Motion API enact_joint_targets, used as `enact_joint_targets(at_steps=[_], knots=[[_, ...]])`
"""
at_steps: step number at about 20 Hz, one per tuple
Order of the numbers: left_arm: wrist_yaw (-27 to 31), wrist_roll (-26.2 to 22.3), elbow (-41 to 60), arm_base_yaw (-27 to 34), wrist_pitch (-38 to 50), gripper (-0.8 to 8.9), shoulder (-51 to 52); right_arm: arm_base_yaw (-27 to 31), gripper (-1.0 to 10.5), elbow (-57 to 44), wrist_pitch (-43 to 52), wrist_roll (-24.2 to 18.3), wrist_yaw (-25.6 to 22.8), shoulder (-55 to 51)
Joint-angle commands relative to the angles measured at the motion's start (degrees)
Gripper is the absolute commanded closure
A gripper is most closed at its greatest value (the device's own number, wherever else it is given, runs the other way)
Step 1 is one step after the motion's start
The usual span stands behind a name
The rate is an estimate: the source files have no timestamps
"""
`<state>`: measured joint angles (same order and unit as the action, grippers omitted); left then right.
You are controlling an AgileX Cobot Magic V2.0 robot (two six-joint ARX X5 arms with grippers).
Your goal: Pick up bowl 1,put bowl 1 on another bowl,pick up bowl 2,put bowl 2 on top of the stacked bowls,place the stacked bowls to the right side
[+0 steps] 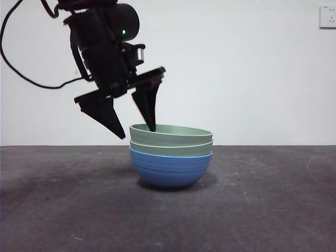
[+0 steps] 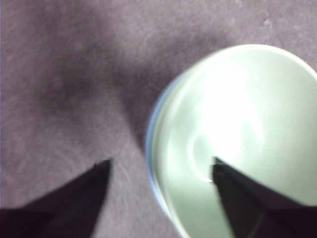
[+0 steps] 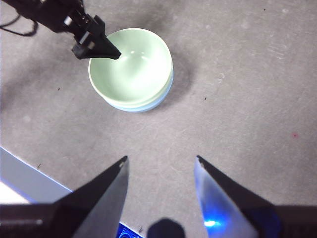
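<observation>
— Dark grey desk (image 1: 63, 210) fills the near ground in the front view. How many bowls stand on it?

— Three, all in one stack (image 1: 171, 156). One blue bowl (image 1: 170, 168) sits at the base, touching the desk. Two pale green bowls are nested in it: the lower green bowl (image 1: 173, 148) shows only a band below its rim, and the top green bowl (image 1: 171, 134) sits in that.

— Where is the stack?

— Near the middle of the desk in the front view, well apart from any other thing.

— And the tools, how many?

— Two. The left tool (image 1: 136, 126) hangs above the stack's left edge, tilted. Its two black jaws are spread apart and clamp nothing. One jaw tip dips just inside the rim of the top green bowl; the other hangs outside the stack, above bare desk. The left wrist view shows the same straddle, one jaw over the pale green inside of the bowl (image 2: 237, 134), one over the desk.

— The other one?

— The right tool (image 3: 161, 166) hovers high, well apart from the stack (image 3: 131, 69), jaws parted and empty.

— Anything else?

— One white wall socket (image 1: 327, 16) at the upper right corner of the front view.
</observation>
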<state>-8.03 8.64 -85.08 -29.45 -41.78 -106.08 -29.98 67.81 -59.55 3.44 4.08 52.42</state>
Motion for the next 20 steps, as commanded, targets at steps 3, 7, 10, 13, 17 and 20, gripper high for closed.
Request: enact_joint_targets(at_steps=[3,7,10,13,17,20], knots=[[0.2,-2.1,-8.4,-0.2,-7.9,4.28,-0.2,0.0,7.2,0.1,0.3,1.0,0.0,0.1],[1.0,-4.5,-18.2,-0.1,-17.8,4.28,1.1,0.0,7.2,0.1,1.1,1.0,0.1,1.0],[3.3,-5.9,-23.0,-0.1,-22.1,4.28,5.2,0.0,7.1,0.1,3.8,1.0,0.5,4.0],[3.6,-6.3,-23.3,-0.1,-24.3,4.28,11.8,0.0,4.7,0.1,7.5,1.0,0.8,9.2],[3.6,-7.5,-23.3,-0.1,-30.3,4.28,20.5,0.0,4.4,0.1,15.8,1.7,5.2,18.5],[3.6,-7.6,-23.3,-0.1,-34.5,4.29,26.0,0.0,4.4,0.1,22.5,3.5,5.8,27.4]])
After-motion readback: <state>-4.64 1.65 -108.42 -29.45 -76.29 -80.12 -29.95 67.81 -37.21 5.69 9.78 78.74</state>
